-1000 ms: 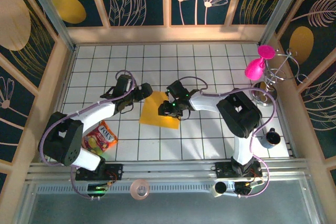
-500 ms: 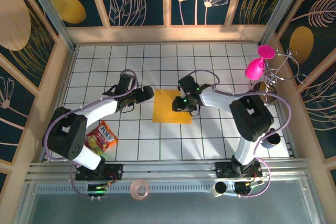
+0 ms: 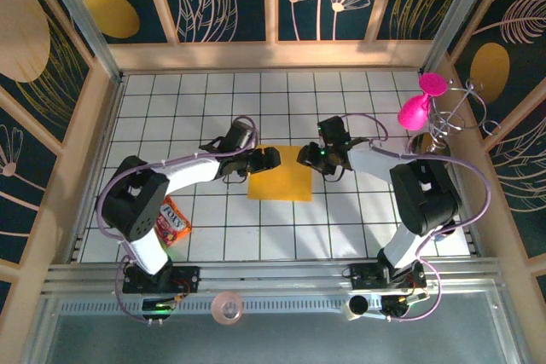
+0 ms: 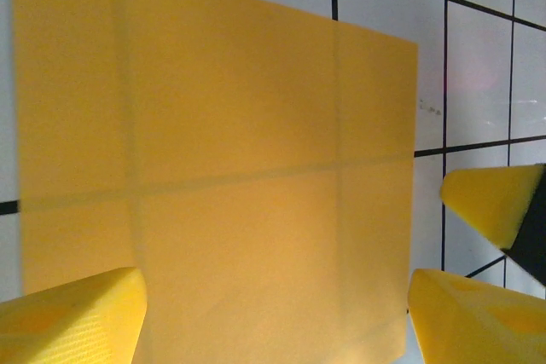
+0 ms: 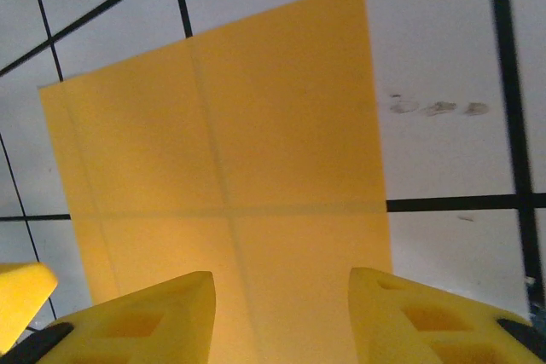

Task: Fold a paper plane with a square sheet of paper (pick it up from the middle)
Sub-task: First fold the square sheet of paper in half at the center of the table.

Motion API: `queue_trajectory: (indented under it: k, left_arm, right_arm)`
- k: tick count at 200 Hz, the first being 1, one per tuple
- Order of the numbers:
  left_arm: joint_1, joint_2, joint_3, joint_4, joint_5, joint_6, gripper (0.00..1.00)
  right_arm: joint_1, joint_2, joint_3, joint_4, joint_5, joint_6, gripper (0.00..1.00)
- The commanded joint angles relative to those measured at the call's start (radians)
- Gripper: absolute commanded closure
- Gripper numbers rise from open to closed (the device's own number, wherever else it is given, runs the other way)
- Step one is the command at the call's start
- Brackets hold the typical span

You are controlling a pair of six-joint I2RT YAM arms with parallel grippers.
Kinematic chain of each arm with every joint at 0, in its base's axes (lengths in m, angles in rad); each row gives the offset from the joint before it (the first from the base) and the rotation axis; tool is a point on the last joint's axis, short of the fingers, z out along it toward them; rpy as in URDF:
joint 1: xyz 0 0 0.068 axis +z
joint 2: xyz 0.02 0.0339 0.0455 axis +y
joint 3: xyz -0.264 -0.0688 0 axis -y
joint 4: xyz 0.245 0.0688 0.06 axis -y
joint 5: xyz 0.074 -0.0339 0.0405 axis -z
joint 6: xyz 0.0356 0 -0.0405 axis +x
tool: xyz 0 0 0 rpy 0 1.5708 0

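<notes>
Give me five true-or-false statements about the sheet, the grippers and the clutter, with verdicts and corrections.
1. The square sheet of paper lies flat on the table. True.
2. The left gripper is shut on the sheet. False: its jaws stand open at the sheet's left edge.
3. The right gripper is at the sheet's right side, jaws apart. True.
4. The snack packet lies on the sheet. False: it lies apart from it, beside the left arm.
5. The sheet has been folded into a dart. False: it is a flat square.
</notes>
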Motion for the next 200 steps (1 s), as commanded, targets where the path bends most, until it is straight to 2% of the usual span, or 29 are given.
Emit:
queue_trajectory:
  k: [1, 30, 109, 200]
  left_arm:
    - [-0.007, 0.035, 0.038, 0.004, 0.028, -0.024, 0.21]
    - [-0.019, 0.066, 0.060, 0.004, 0.036, -0.023, 0.21]
    - [-0.024, 0.110, 0.032, 0.033, 0.041, -0.046, 0.19]
    - [-0.024, 0.087, -0.050, 0.067, -0.010, -0.074, 0.20]
  right_arm:
    - [0.003, 0.036, 0.027, 0.029, -0.041, 0.010, 0.60]
    - [0.002, 0.067, 0.029, 0.043, -0.072, 0.007, 0.67]
    - [0.003, 0.118, 0.018, 0.058, -0.101, 0.006, 0.68]
    - [0.003, 0.161, 0.007, 0.166, -0.216, 0.048, 0.70]
